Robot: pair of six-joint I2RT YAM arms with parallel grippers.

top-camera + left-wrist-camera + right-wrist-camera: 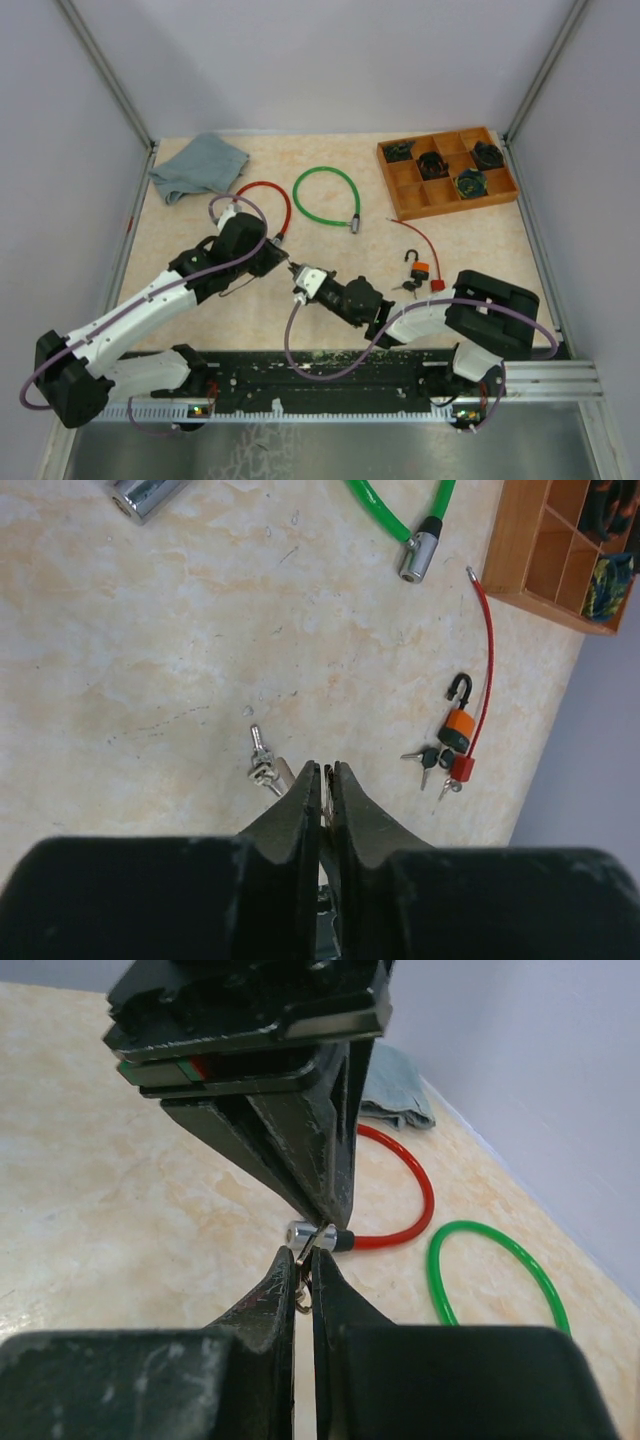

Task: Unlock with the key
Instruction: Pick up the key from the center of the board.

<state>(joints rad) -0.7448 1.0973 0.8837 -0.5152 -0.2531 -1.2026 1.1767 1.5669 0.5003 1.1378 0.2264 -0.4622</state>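
Now my right gripper (303,1265) is squeezed shut on the key (303,1298). The red cable lock (312,1235) sits just at its 12 o'clock, lying 9 to 3, on the table beyond my left gripper (325,1210).

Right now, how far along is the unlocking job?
Done: the key bunch is gripped. In hand: the left gripper and right gripper both pinch it where they meet, seemingly a handover. Left: getting a key into a lock and turning it; the red cable lock lies beyond them, touched by neither.
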